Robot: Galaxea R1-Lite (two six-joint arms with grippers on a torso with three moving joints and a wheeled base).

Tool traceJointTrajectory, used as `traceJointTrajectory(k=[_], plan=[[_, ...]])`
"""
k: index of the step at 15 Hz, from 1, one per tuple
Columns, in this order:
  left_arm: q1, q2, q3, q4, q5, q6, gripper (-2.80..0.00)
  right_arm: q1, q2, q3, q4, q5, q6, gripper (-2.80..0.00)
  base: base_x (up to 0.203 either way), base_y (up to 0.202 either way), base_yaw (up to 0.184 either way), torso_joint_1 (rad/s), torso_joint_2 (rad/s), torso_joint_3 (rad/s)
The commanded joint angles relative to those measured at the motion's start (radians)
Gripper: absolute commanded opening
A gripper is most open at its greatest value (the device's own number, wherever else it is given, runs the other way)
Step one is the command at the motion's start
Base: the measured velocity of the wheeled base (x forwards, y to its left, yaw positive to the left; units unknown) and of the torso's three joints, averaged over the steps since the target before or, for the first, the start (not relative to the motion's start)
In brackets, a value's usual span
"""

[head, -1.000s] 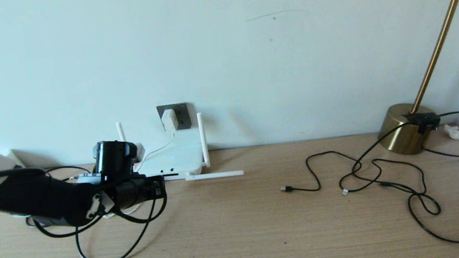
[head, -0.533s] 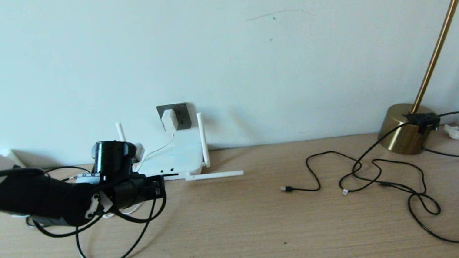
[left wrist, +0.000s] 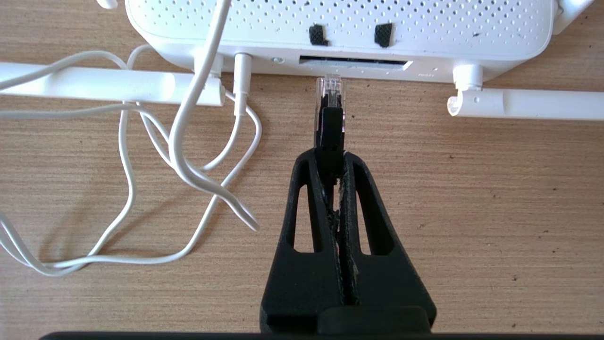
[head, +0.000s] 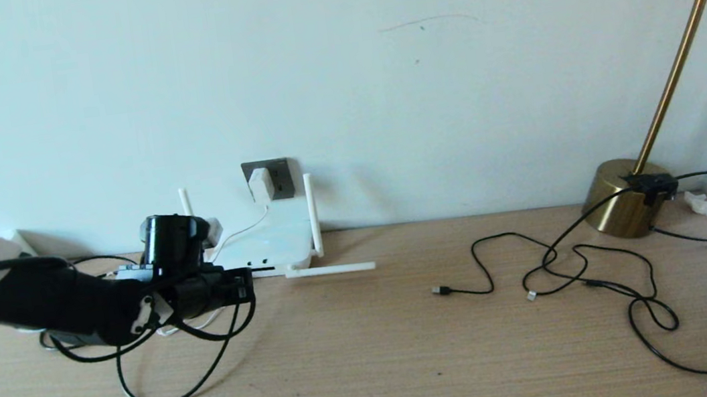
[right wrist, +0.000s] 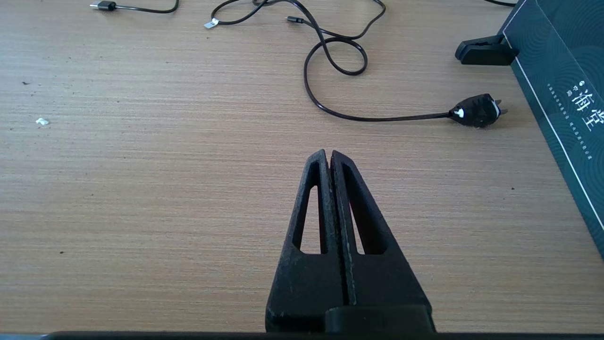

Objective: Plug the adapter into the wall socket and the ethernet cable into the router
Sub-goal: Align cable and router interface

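Left pincer [left wrist: 330, 156], black and wedge-shaped, is clamped tight on the black boot of the ethernet cable [left wrist: 329, 125], whose clear plastic connector tip points at the dark port slot on the front edge of the router [left wrist: 339, 28] and stands just short of it, not yet inserted. Right pincer [right wrist: 329, 158], also black, hangs fully closed and empty over bare wood, well apart from the work.

Largest is the light wood-grain bench [head: 373, 358], carrying everything. On it against the wall sits the flat white perforated router with thin stick antennas, two lying flat along its front. Behind it the dark grey square wall socket [head: 280, 175] holds the small white adapter [head: 261, 184], already plugged in, its thin white cord [left wrist: 188, 118] looping down past the router's front edge. At the far right stands a brass lamp base [head: 623, 196], with thin black cords [head: 577, 265] tangled near it and a black two-pin plug [right wrist: 476, 111] lying loose.
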Motion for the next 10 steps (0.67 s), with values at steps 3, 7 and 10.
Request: traceJointTrajectory(k=[3,7,10], plan=[[0.002,0.005,-0.006,-0.002,0.001,0.0,-2.8,0.0,0.001,0.001,0.003,0.0,0.001,-2.8,0.0,0.0,0.0,0.0,0.0,0.0],[0.004,0.007,-0.018,-0.002,0.001,0.001,-2.8,0.0,0.001,0.001,0.003,0.0,0.001,-2.8,0.0,0.0,0.0,0.0,0.0,0.0],[0.004,0.011,-0.025,0.0,0.001,0.002,-2.8,0.0,0.001,0.001,0.002,0.0,0.001,-2.8,0.0,0.0,0.0,0.0,0.0,0.0]])
